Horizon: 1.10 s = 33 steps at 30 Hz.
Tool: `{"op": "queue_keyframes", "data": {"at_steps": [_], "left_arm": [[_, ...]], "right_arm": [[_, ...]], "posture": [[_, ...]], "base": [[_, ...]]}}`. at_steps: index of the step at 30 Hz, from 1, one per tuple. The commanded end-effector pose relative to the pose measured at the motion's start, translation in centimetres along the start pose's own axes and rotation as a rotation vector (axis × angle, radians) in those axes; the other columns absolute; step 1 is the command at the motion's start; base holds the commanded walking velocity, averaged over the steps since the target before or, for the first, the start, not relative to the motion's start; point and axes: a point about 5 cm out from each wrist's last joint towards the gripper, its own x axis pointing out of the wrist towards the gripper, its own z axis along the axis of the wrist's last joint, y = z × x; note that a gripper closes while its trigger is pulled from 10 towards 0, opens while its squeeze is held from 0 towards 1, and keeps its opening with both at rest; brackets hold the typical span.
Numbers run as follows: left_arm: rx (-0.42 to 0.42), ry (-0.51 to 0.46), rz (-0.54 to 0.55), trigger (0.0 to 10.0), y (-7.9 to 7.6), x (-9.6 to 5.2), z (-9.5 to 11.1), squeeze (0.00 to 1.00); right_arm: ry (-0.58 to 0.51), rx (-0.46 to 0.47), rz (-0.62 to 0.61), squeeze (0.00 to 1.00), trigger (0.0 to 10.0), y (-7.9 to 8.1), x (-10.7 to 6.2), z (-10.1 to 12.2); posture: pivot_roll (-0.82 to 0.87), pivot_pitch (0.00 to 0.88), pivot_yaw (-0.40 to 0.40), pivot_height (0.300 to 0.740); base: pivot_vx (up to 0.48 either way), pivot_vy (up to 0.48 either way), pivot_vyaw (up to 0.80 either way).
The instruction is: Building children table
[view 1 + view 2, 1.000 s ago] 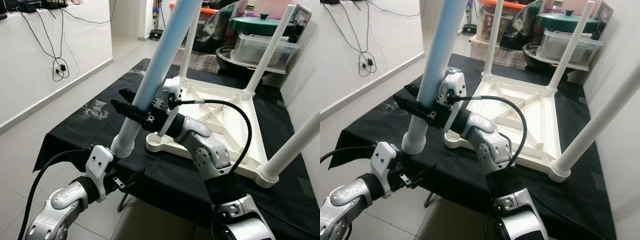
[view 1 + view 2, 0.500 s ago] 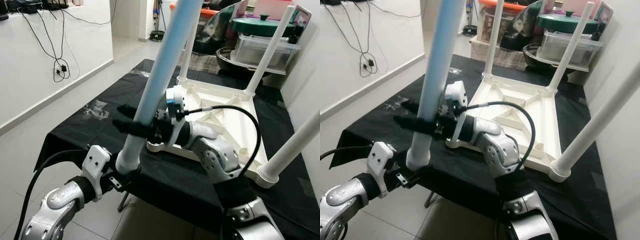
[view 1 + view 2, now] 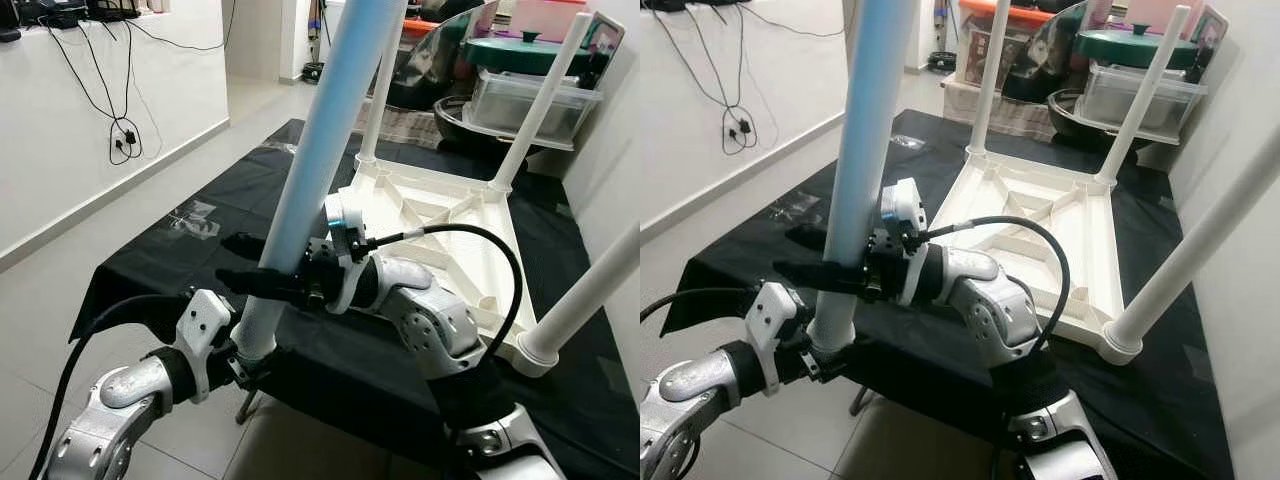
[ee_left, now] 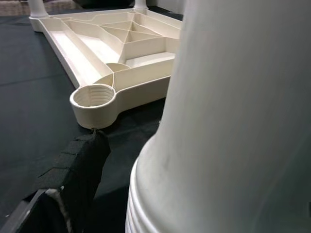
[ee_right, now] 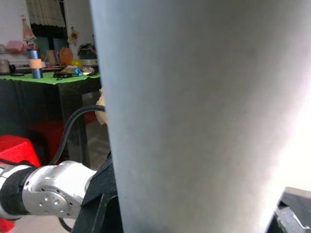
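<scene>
1. While the right gripper [image 3: 262, 283] clamped the pale blue leg [image 3: 315, 165] at centre frame, the left gripper [image 3: 246, 362] was open around its threaded base, lower left.
2. Upside-down, the white tabletop [image 3: 440, 225] lay on black cloth [image 3: 200, 235], right of centre.
3. Grey floor tiles [image 3: 60, 280] and a white wall [image 3: 90, 110] filled the left.

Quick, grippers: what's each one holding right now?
Left gripper: nothing yet, open around the leg, at its threaded bottom end.
Right gripper: shut on the leg, higher up the shaft.
</scene>
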Motion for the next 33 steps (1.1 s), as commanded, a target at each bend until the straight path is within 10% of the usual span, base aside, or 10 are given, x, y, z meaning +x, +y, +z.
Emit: {"op": "queue_keyframes", "data": {"at_steps": [1, 4, 5, 8, 9, 29, 30, 31, 32, 33], "left_arm": [[0.043, -0.007, 0.006, 10.0, 0.4, 0.1, 0.5, 0.00], [0.047, -0.002, -0.008, 10.0, 0.3, 0.5, 0.0, 0.00], [0.050, -0.006, -0.024, 5.8, 0.2, 0.7, 0.0, 0.00], [0.050, -0.011, -0.032, 5.8, 0.2, 0.7, 0.1, 0.00], [0.048, -0.022, -0.045, 0.0, 0.1, 0.8, 0.2, 0.00], [0.060, -0.032, -0.085, 0.0, -0.5, 0.7, 0.1, 0.00], [0.067, -0.023, -0.072, 3.0, -0.3, 0.8, 0.0, 0.00], [0.072, -0.016, -0.063, 3.0, -0.2, 0.8, -0.1, 0.00], [0.078, -0.007, -0.040, 10.0, 0.0, 0.9, -0.2, 0.00], [0.082, -0.001, -0.024, 10.0, 0.2, 0.9, -0.3, 0.00]], "right_arm": [[0.003, 0.025, 0.058, 0.00, 0.0, 0.7, 0.4, -0.3], [-0.002, 0.042, 0.073, 0.00, 0.0, 0.9, 0.5, -0.4], [-0.005, 0.049, 0.084, 0.00, 0.0, 1.1, 0.7, -0.5], [-0.006, 0.051, 0.087, 0.00, 0.0, 1.2, 0.7, -0.6], [-0.010, 0.052, 0.087, 0.00, 0.0, 1.3, 0.8, -0.5], [-0.003, 0.029, -0.003, 0.00, 0.0, 0.5, 1.1, -0.6], [0.017, 0.026, -0.049, 0.00, 8.9, 0.1, 1.2, -0.7], [0.030, 0.025, -0.080, 0.00, 8.9, -0.2, 1.3, -0.9], [0.035, 0.022, -0.122, 0.00, 10.0, -0.6, 1.3, -0.9], [0.037, 0.019, -0.149, 0.00, 10.0, -0.9, 1.3, -0.9]], "posture": [[0.09, 0.000, -0.079, 0.740], [0.09, 0.000, -0.084, 0.740], [0.09, 0.000, -0.082, 0.740], [0.09, 0.000, -0.082, 0.740], [0.09, 0.000, -0.081, 0.740], [0.09, 0.000, -0.082, 0.740], [0.09, 0.000, -0.082, 0.740], [0.09, 0.000, -0.082, 0.740], [0.09, 0.000, -0.083, 0.740], [0.09, 0.000, -0.083, 0.740]], "base": [[0.000, 0.000, 0.00], [0.000, 0.000, 0.00], [0.000, 0.000, 0.00], [0.000, 0.000, 0.00], [0.000, 0.000, 0.00], [0.000, 0.000, 0.00], [0.000, 0.000, 0.00], [0.000, 0.000, 0.00], [0.000, 0.000, 0.00], [0.000, 0.000, 0.00]]}}
